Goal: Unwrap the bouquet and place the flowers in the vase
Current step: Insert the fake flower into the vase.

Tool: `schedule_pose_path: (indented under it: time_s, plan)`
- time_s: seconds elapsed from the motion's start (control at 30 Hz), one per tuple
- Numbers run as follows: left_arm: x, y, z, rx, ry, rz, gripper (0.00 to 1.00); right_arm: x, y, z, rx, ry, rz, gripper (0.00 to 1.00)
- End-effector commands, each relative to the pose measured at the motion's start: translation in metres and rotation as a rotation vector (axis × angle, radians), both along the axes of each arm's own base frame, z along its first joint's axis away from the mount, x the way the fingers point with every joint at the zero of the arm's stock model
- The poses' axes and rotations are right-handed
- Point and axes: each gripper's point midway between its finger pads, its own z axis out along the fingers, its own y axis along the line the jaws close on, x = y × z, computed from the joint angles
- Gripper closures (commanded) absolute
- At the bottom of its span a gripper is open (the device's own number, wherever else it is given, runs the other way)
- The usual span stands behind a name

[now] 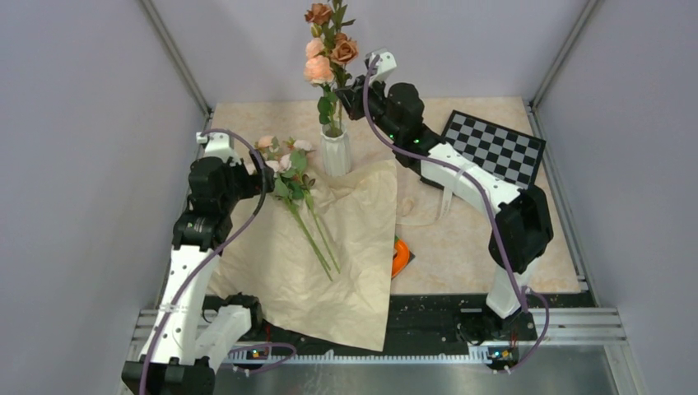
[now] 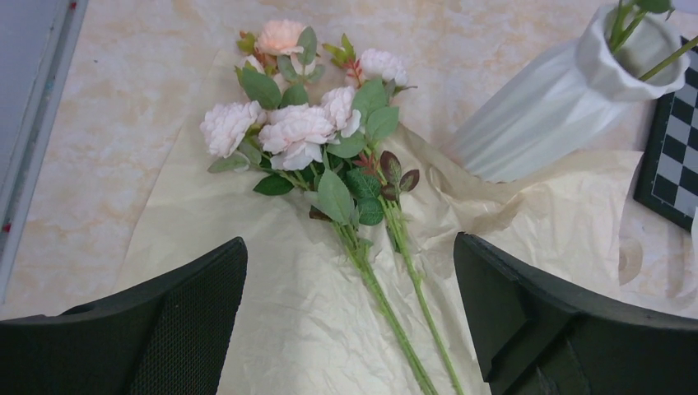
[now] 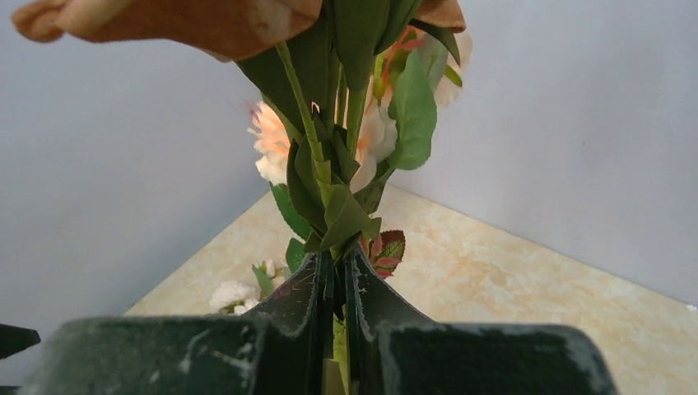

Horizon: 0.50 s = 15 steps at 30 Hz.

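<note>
The right gripper (image 1: pixel 352 92) clamps the stalk of one bunch of flowers (image 1: pixel 328 51) standing in the single white vase (image 1: pixel 335 153). Two more flower stems (image 1: pixel 317 234) lie on the unfolded paper (image 1: pixel 329 280), below the left gripper (image 1: pixel 265 177), its jaws spread wide.

Paper wrap (image 1: pixel 329 247): tan kraft, matt, creased all over. Vase (image 2: pixel 543 107): white, ribbed, smooth w/ soft sheen; ceramic or plastic, can't tell. Flowers (image 2: pixel 296 132): petals cloth-like, matt; leaves fabric look; stems green plastic, slightly bumpy. Table (image 1: pixel 469 247): beige marble-look top, smooth. Chequered board (image 1: pixel 494 148): blk/wht, smooth, slight gloss. Left gripper (image 2: pixel 350 247) fingers (image 2: pixel 181 321): black, matt, fine dotted grain. Right gripper (image 3: pixel 336 257) fingers (image 3: pixel 288 304): dark, matt, scuffed pale at edges. Near rail (image 1: pixel 576 325): bare metal.
</note>
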Motion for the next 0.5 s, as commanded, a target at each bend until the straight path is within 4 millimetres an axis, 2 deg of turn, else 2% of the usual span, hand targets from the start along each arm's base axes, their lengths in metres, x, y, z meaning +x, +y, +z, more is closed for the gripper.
schedule_pose_path:
  time_s: [0.0,0.47]
  plan:
    - [0.008,0.006,0.037,0.014,-0.104,0.026,0.01,0.001,-0.005,0.01,0.057,-0.024,-0.008,1.0]
    - [0.011,0.008,0.021,0.022,-0.087,0.036,0.01,0.002,0.0,-0.02,0.055,0.046,0.009,1.0]
